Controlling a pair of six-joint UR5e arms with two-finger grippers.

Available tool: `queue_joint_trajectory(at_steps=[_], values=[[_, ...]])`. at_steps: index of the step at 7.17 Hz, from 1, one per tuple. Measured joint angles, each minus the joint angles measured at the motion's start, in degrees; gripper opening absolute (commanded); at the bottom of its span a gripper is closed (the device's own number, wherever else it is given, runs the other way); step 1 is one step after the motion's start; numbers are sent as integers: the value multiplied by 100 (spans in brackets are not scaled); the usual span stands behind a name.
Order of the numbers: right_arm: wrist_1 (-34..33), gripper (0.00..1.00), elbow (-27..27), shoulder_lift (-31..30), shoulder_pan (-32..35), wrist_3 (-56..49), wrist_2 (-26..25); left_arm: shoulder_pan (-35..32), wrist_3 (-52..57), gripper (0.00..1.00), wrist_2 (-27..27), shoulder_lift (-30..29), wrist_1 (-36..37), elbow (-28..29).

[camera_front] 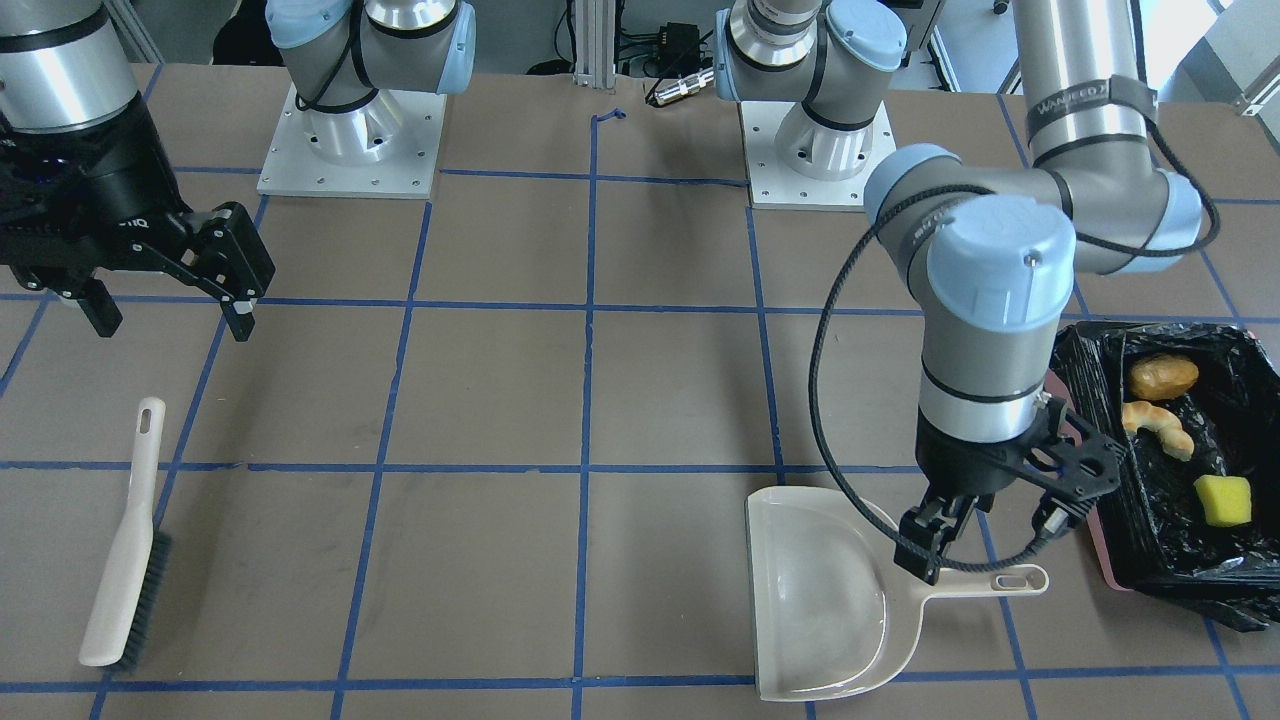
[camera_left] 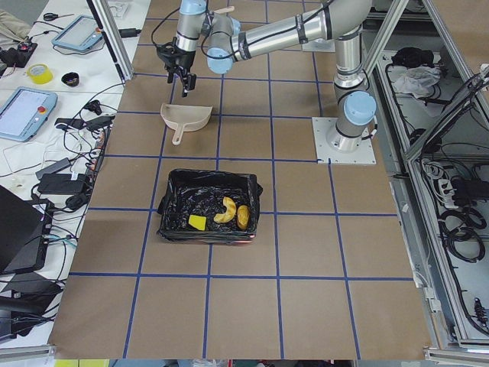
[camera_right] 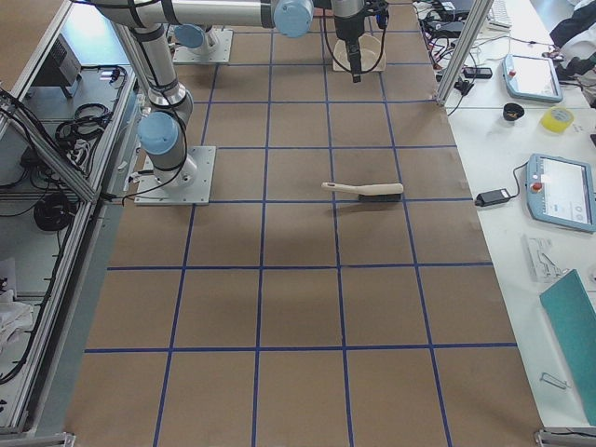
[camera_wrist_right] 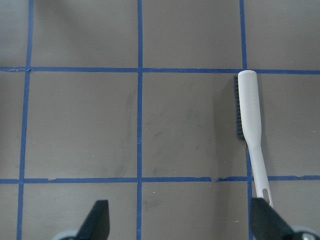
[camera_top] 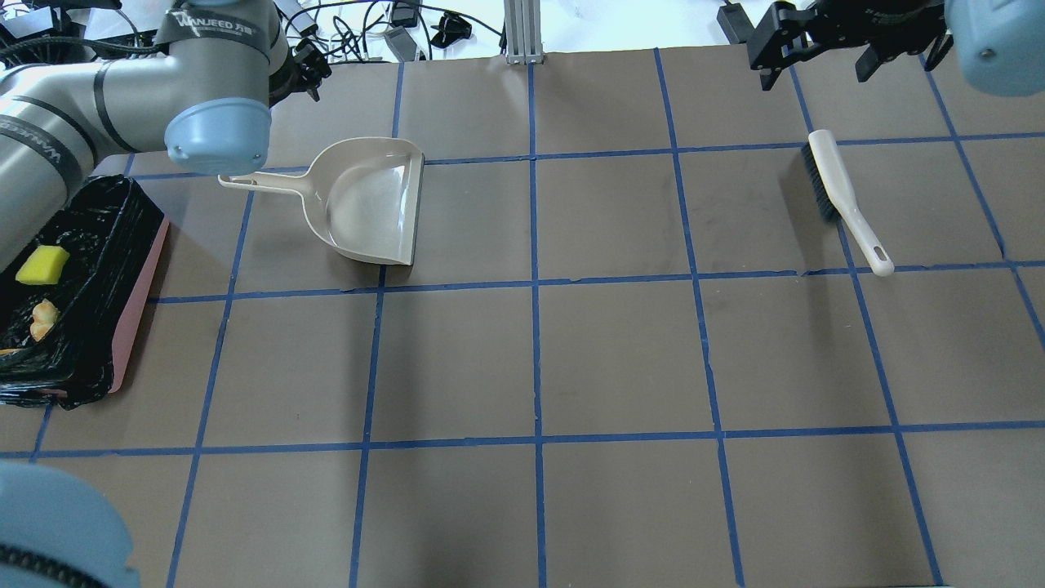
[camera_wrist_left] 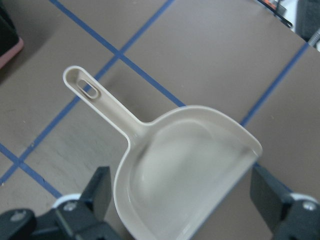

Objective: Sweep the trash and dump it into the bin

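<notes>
The trash lies in the bin (camera_front: 1108, 572), a pink tub lined with a black bag: a golden-brown lump (camera_front: 1163, 376), a pale crescent (camera_front: 1158, 424) and a yellow-green wedge (camera_front: 1224, 500). In the overhead view the bin (camera_top: 140, 278) sits at the left edge. My left gripper (camera_front: 990, 520) hangs open well above the handle of the beige dustpan (camera_front: 820, 590), which lies empty on the table. The left wrist view shows the dustpan (camera_wrist_left: 190, 165) below and between the spread fingers (camera_wrist_left: 95, 195). My right gripper (camera_front: 170, 315) is open and raised, apart from the brush (camera_front: 125, 560).
The brush (camera_top: 845, 200) lies flat at the far right, bristles on one side, and also shows in the right wrist view as the brush (camera_wrist_right: 250, 125). Blue tape lines grid the brown table. The two arm bases (camera_front: 350, 140) stand at the table's robot side.
</notes>
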Motion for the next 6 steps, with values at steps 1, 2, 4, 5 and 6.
queue_joint_trajectory(at_steps=[1, 2, 4, 5, 6], values=[[3, 100, -5, -3, 10, 49, 14, -4, 604, 100, -535, 265, -276, 30], [0, 100, -14, -8, 27, 210, 42, -5, 1532, 100, -761, 503, -693, 61], [-5, 100, -28, -15, 92, 809, 78, -43, 2645, 100, -879, 1087, -1941, 96], [-11, 100, -28, -12, 162, 1012, 86, -101, 2788, 100, -904, 1315, -2448, 70], [-6, 100, -23, -3, 234, 1150, 92, -162, 2860, 100, -917, 1440, -2906, 60]])
